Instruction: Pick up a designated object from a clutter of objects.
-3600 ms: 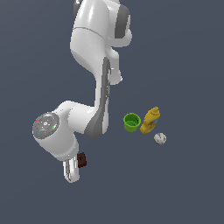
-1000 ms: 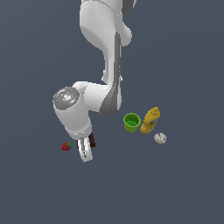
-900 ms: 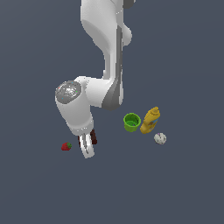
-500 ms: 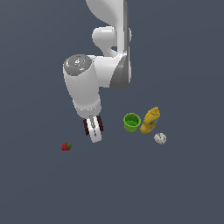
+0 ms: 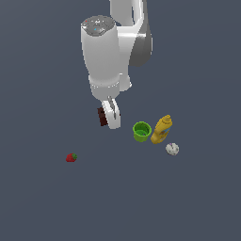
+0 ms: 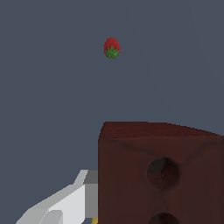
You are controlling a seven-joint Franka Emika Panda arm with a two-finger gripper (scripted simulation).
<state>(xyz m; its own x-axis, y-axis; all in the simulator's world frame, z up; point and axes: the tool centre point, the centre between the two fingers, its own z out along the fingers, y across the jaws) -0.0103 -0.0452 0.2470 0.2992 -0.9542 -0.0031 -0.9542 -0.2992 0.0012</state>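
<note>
Gripper [image 5: 109,116] hangs below the white arm [image 5: 106,56], fingers clamped narrow on the brown block [image 5: 101,116]; block sits between the pads, lifted well above the floor. In the exterior view only a dark sliver of the block shows, on the exterior view's left of the near white finger [image 5: 112,115], which covers most of it; the far finger is hidden. In the wrist view the block [image 6: 162,170] fills the lower corner and is cut off by the frame edge: one round hole shows whole, a second is only partly visible at the edge, any third is out of frame. One pale finger [image 6: 65,203] lies against the block's side, also cropped; other finger not seen. Strawberry [image 5: 71,157] lies alone on the floor, well apart from the gripper toward the exterior view's left, tiny in both views [image 6: 112,47]. Green cup [image 5: 141,131] stands upright, touching or just beside the yellow mustard bottle [image 5: 161,129], can't tell which. White ball [image 5: 172,149] sits near the bottle's base, surface detail too small to read. Arm's upper part is cut off at the frame top.
</note>
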